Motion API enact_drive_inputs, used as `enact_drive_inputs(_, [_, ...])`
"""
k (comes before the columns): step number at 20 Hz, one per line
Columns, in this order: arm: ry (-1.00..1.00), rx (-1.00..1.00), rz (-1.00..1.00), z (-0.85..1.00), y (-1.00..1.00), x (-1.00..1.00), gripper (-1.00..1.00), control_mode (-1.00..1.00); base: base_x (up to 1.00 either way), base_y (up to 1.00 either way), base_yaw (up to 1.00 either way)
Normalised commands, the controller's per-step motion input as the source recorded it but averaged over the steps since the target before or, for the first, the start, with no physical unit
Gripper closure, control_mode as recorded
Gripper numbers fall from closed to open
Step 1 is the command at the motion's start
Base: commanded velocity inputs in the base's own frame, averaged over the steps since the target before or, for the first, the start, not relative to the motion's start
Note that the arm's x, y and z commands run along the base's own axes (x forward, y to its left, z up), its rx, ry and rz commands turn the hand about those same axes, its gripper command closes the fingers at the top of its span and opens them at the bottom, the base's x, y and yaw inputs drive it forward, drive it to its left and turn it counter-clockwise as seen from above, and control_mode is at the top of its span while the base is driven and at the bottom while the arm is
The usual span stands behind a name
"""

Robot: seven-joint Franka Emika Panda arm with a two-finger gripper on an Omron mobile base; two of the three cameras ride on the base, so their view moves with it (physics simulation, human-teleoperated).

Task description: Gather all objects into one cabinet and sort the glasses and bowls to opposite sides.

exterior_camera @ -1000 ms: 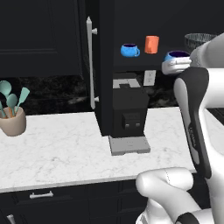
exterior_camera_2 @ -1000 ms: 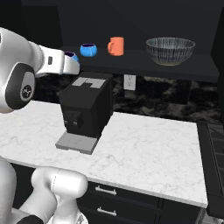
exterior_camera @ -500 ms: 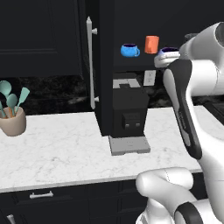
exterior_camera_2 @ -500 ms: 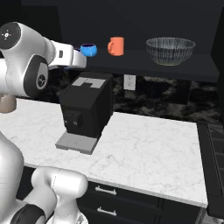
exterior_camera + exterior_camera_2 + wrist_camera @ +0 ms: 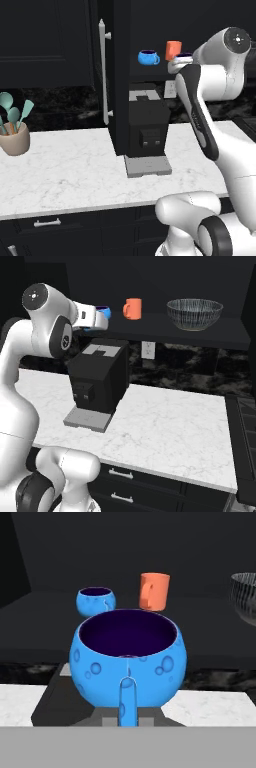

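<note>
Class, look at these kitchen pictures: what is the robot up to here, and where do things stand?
The robot's hand is carrying a blue mug up at shelf height, above the black coffee machine on the marble counter. On the cabinet shelf a second blue mug and the orange cup already stand toward one side, and the wide striped bowl sits apart toward the other. The carried mug has not yet been set down.

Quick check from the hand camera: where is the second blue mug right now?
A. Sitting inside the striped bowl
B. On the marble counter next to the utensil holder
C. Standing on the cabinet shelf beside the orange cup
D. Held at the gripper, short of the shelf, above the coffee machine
D: the near blue mug fills the hand view at the gripper, over the coffee machine, while the other mug and orange cup stand on the shelf.
</note>
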Motion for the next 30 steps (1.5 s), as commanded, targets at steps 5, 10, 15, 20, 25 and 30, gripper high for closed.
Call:
enact_drive_inputs(5, [0.00,0.00,0.00,-0.09,-0.01,0.59,1.00,-1.00,0.00,0.00,0.00])
enact_drive_inputs(10, [0.00,0.00,0.00,-0.02,0.00,0.54,1.00,-1.00,0.00,0.00,0.00])
enact_drive_inputs(15, [0.00,0.00,0.00,-0.05,0.00,0.42,1.00,-1.00,0.00,0.00,0.00])
enact_drive_inputs(20, [0.00,0.00,0.01,-0.15,-0.02,0.41,1.00,-1.00,0.00,0.00,0.00])
enact_drive_inputs(25, [0.00,0.00,0.01,-0.24,-0.03,0.37,1.00,-1.00,0.00,0.00,0.00])
enact_drive_inputs(30, [0.00,0.00,0.01,-0.22,-0.01,0.34,1.00,-1.00,0.00,0.00,0.00])
